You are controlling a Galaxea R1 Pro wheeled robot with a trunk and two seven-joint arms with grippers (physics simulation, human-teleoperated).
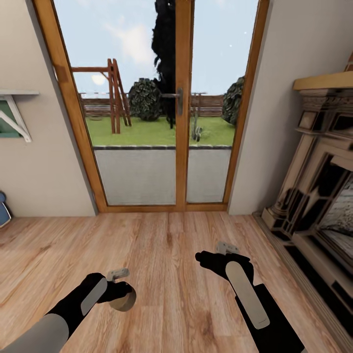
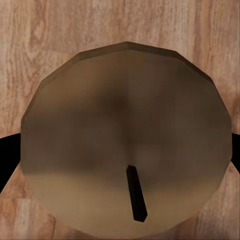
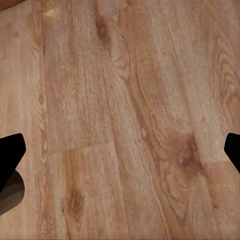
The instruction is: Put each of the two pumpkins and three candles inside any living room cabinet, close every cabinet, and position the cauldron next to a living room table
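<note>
Two black arms reach over a wood floor [image 1: 171,255] toward a glass door [image 1: 162,103], with a fireplace [image 1: 318,186] on the right. Left gripper [image 1: 120,294] clamps a stubby grey-beige candle [image 2: 127,140] between its jaws, above the floor. Right gripper [image 1: 206,259] hangs with jaws spread apart, holding nothing.

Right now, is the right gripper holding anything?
No. In the right wrist view the right gripper has its fingers spread wide with only bare wooden floor between them.
</note>
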